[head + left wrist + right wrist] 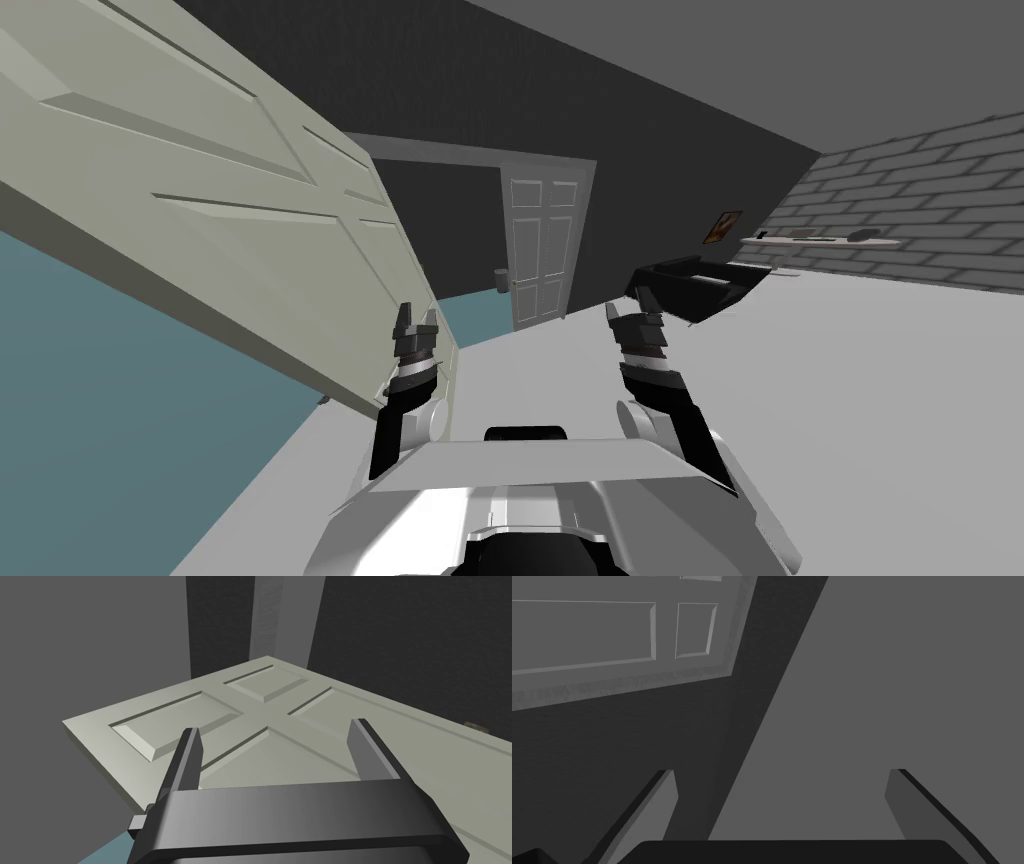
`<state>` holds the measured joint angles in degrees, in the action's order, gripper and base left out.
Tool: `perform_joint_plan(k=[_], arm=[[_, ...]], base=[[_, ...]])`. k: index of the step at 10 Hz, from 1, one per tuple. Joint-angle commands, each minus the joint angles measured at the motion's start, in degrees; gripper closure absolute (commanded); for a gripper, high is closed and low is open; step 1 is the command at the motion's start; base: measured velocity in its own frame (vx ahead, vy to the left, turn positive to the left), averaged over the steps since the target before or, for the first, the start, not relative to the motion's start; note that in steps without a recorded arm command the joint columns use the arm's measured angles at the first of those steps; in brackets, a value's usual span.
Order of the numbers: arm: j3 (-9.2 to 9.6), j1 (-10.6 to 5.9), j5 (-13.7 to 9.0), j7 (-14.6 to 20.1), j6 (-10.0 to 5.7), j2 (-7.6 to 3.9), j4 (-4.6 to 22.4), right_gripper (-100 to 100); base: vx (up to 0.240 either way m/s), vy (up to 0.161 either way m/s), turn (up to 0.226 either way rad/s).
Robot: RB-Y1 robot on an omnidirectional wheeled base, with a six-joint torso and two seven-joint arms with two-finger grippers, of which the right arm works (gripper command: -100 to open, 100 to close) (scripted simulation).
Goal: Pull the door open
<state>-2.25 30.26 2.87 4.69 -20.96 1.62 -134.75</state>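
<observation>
The pale panelled door (200, 230) is standing swung away from the dark wall and slanting across the left of the head view, above a teal floor (100, 400). The left gripper (415, 318) is hovering right at the door's near upright edge. From the left wrist, the left gripper (276, 728) is pointing along the door's (300, 706) panelled face with its fingers spread wide and nothing between them; whether they are touching the face is unclear. A small grey stub (137, 822) is poking out beside the gripper's body, too cut off to identify. The door's upper part is running out of the head view. The right gripper (630, 310) is hanging well apart from the door, also spread wide and gripping nothing (781, 772).
</observation>
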Motion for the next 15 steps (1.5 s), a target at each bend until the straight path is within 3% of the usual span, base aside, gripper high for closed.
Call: perform_joint_plan(k=[1,15], arm=[[0.06,-0.59,-0.5,-0.24,-0.41,-0.56,1.58,-100],[0.79,-7.17,-6.08,-2.85,-5.03,-4.6,19.15,-100]], base=[[0.047,0.002,0.08],[0.093,-0.007,0.081]])
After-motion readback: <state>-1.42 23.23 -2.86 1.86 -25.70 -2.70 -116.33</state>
